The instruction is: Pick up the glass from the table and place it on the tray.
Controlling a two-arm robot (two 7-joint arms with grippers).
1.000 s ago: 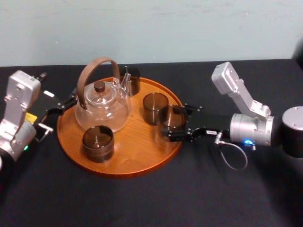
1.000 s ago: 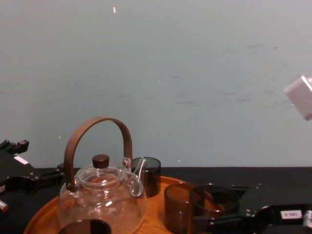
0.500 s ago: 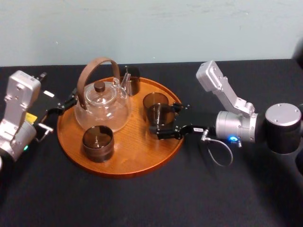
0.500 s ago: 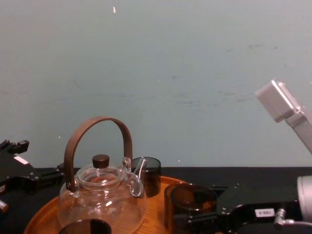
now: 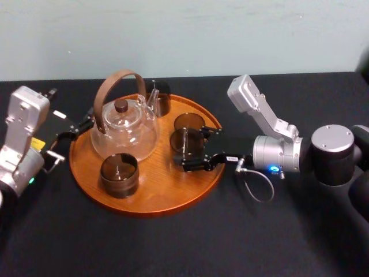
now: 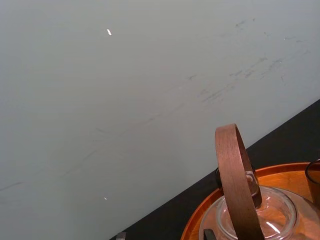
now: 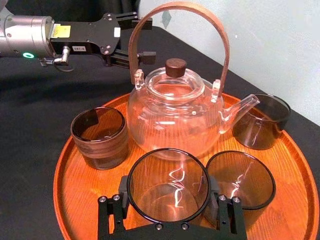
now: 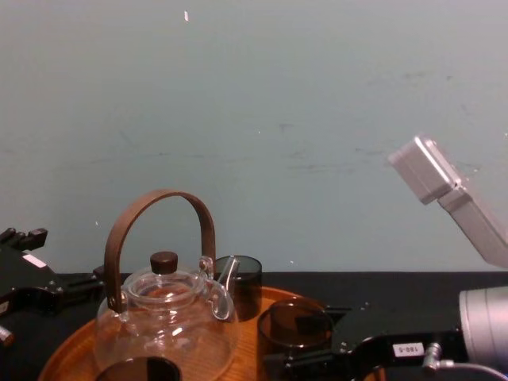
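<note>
The right gripper [image 5: 194,150] reaches in from the right, its fingers closed on the sides of the glass [image 5: 185,143] over the right half of the tray [image 5: 144,199]. The glass stands upright, long axis vertical, mouth up, just beside another dark glass [image 7: 240,179] and near the teapot [image 5: 124,131]. I can't tell whether its base touches the wood. The left gripper [image 7: 142,35] waits open by the tray's left rim, over the black surface [image 5: 190,242].
</note>
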